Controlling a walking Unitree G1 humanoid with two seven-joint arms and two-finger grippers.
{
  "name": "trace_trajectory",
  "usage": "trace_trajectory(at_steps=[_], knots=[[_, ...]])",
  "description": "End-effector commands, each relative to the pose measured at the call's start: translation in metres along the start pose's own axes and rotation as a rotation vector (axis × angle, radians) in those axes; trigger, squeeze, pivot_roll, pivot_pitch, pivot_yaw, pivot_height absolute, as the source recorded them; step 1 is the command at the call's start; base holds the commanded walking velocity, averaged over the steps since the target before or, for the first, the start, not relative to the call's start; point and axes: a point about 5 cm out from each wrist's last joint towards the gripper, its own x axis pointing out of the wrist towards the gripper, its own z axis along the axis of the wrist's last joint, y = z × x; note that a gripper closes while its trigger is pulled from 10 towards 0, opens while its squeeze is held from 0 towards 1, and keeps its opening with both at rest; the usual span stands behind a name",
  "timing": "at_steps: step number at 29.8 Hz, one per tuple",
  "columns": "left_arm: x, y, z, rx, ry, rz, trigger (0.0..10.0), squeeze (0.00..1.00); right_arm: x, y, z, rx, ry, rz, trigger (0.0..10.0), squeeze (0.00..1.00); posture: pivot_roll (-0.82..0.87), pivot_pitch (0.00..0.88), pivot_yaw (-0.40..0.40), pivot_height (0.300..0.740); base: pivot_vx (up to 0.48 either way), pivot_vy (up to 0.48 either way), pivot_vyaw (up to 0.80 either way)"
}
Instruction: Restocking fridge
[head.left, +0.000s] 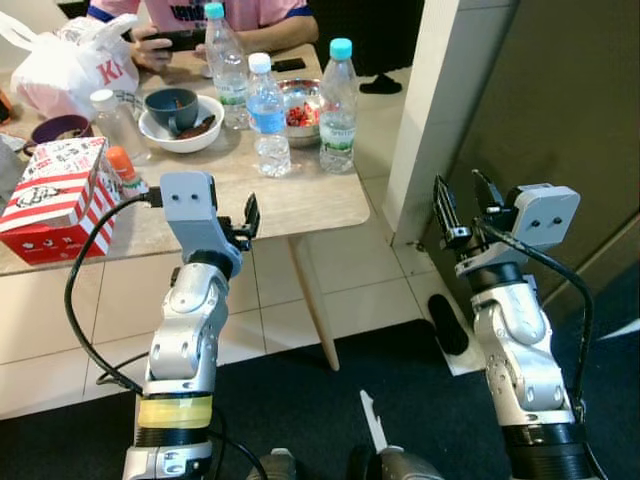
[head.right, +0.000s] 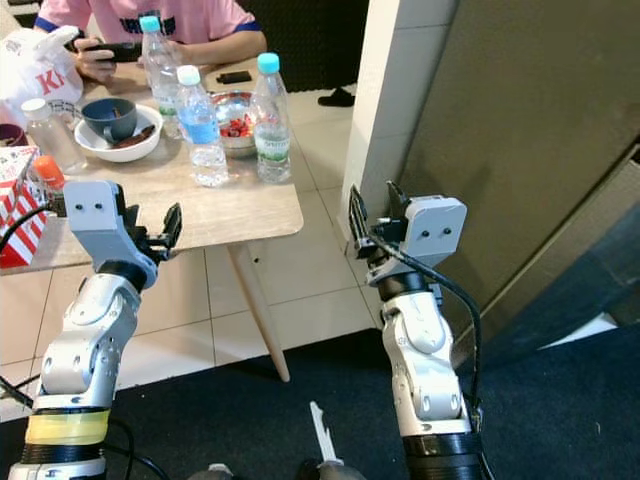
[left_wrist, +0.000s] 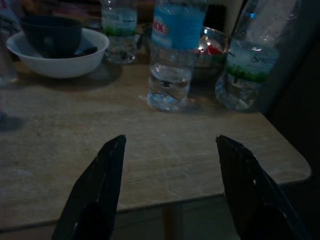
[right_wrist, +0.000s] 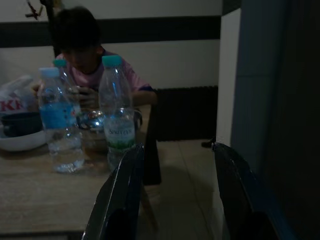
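With my left gripper (left_wrist: 167, 190) spread wide and empty, I'd ease forward square on the blue-labelled bottle (left_wrist: 172, 55), closing low around its body without nudging the green-labelled bottle (left_wrist: 247, 65) beside it

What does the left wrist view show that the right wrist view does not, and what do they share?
Left wrist view: the left gripper open above the table edge, and the white bowl in full with a dark cup in it.

Right wrist view: the right gripper open beside the table, a person in a pink shirt seated behind, and the grey wall panel.

Both: the blue-label bottle, the green-label bottle and the metal bowl.
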Motion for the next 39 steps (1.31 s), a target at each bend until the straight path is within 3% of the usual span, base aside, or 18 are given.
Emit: trace_trajectory(at_steps=[1, 18, 28, 33, 35, 36, 39], knots=[[-0.001, 0.003, -0.006, -0.01, 0.026, 0.027, 10.0, 0.0, -0.003, -0.001, -0.002, 0.004, 0.015, -0.005, 10.0, 0.0, -0.05, 0.135, -0.022, 0.74, 0.0, 0.0, 0.0], [-0.001, 0.005, -0.007, -0.013, 0.029, 0.045, 10.0, 0.0, -0.003, -0.002, -0.003, 0.004, 0.021, -0.003, 10.0, 0.0, -0.04, 0.138, -0.026, 0.74, 0.0, 0.017, 0.0], [0.001, 0.003, -0.004, 0.027, 0.019, 0.011, 10.0, 0.0, -0.002, -0.002, -0.001, -0.013, 0.013, 0.002, 10.0, 0.0, -0.04, 0.144, -0.029, 0.74, 0.0, 0.0, 0.0], [0.008, 0.001, 0.006, 0.016, -0.013, -0.064, 10.0, 0.0, 0.0, -0.002, 0.005, -0.048, -0.01, 0.006, 10.0, 0.0, -0.04, 0.151, -0.031, 0.74, 0.0, 0.0, 0.0], [0.025, 0.005, 0.02, 0.051, -0.047, -0.078, 10.0, 0.0, -0.001, -0.005, 0.006, -0.05, -0.01, -0.009, 10.0, 0.0, -0.04, 0.176, -0.034, 0.74, 0.0, 0.0, 0.0], [0.025, 0.005, 0.02, 0.051, -0.047, -0.078, 10.0, 0.0, -0.001, -0.005, 0.006, -0.05, -0.01, -0.009, 10.0, 0.0, -0.04, 0.176, -0.034, 0.74, 0.0, 0.0, 0.0], [0.046, 0.019, 0.044, 0.113, -0.098, -0.067, 10.0, 0.0, -0.007, -0.009, 0.003, -0.054, 0.006, -0.028, 10.0, 0.0, -0.05, 0.185, -0.028, 0.74, 0.0, 0.0, 0.0]])
